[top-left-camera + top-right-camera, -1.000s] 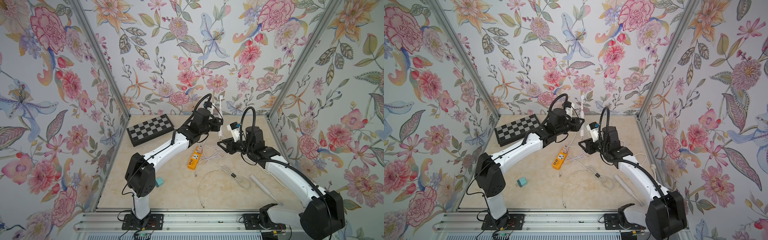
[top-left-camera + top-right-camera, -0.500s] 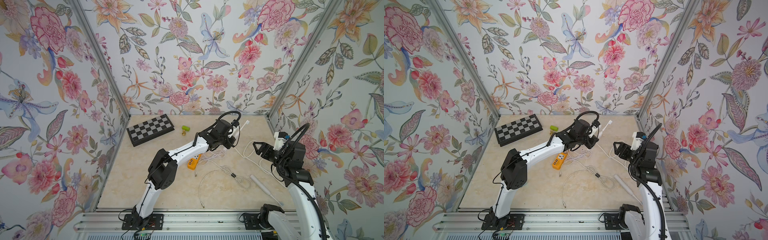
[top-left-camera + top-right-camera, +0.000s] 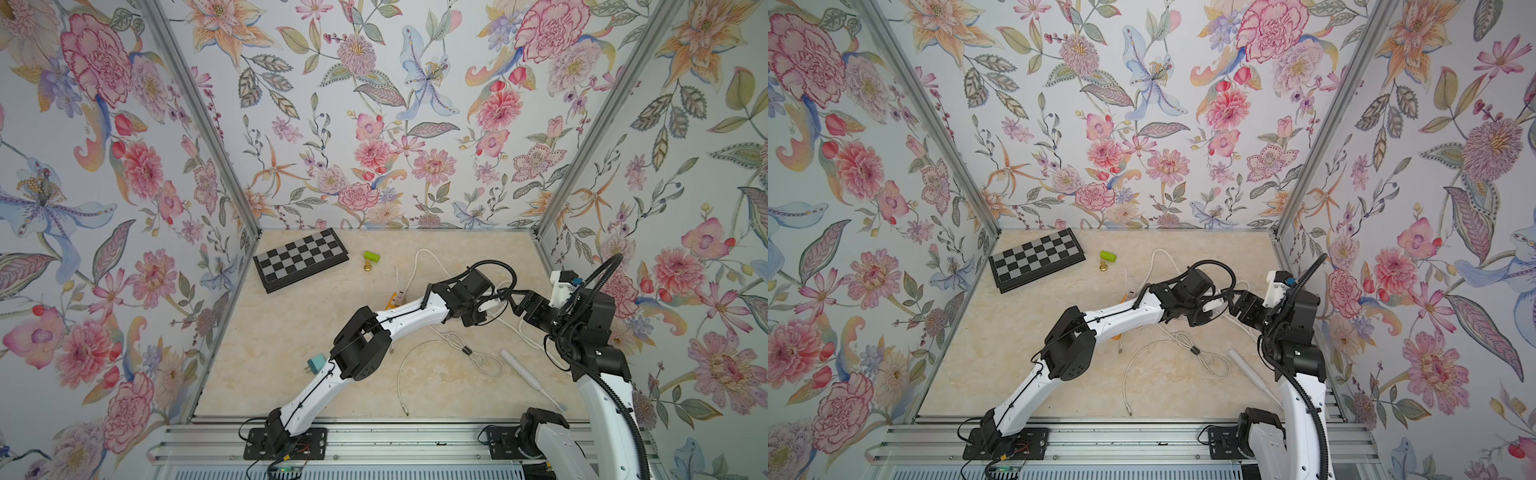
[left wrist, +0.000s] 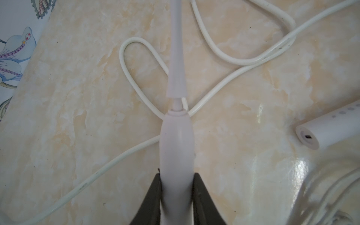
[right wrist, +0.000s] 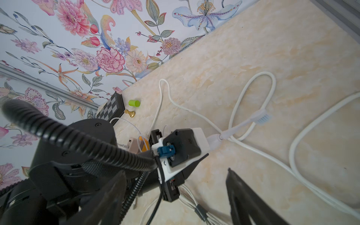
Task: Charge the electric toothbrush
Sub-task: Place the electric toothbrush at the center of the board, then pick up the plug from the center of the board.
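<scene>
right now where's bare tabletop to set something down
Bare: the left of the table between the chessboard and the teal plug, and the back right corner beyond the cable loop. Crowded: centre to front right, with white cables and a lying toothbrush.

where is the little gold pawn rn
In both top views the gold pawn sits toward the back, just right of the chessboard, beside the green cylinder.

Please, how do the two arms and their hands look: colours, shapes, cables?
Both arms have white tube links and bulky black joint housings. A thin black cable runs along the left arm; a thick black ribbed hose loops over the right arm. The left hand and right hand have dark tapered fingers.
</scene>
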Motion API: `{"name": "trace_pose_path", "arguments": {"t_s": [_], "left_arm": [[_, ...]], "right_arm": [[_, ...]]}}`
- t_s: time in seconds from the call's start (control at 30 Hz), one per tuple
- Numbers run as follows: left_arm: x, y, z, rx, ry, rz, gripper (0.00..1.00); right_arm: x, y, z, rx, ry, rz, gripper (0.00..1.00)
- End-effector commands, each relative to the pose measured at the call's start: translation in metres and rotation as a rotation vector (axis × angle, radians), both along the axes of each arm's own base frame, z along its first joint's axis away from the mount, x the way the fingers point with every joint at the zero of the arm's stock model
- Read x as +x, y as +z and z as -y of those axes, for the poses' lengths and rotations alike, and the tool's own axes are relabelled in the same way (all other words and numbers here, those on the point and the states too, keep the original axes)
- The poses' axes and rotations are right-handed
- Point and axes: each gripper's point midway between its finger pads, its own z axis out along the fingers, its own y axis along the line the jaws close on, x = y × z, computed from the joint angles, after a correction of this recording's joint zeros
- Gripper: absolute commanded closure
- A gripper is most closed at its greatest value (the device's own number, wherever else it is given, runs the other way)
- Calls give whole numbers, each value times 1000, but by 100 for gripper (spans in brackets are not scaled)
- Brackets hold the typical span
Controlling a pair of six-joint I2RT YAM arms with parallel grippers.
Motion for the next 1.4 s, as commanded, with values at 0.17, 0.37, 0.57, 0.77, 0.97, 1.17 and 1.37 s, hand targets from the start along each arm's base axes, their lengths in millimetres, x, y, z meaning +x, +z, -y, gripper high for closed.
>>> {"name": "trace_pose_path", "arguments": {"t_s": [0.17,0.37,0.57,0.77,0.97,1.17,1.37], "left_arm": [[-8,-32,20,145,-80,172,96],[-6,-16,24,134,-65,216,70],[-6,49,28,-8,-28,241,46],[-3,105,-15,-102,152,257,42],[-3,147,-131,-323,550,143,39],[-23,116,-275,-301,1056,26,34],[-69,69,-363,-225,1358,-52,33]], "right_arm": [[2,5,4,12,-36,-3,18],[3,0,9,-2,-62,-33,18],[5,5,6,-22,-64,-54,17],[6,11,-7,-80,-39,-67,16],[10,9,-47,-114,94,-100,16],[0,-14,-121,-127,362,-163,15],[-20,-37,-175,-163,536,-174,15]]}}
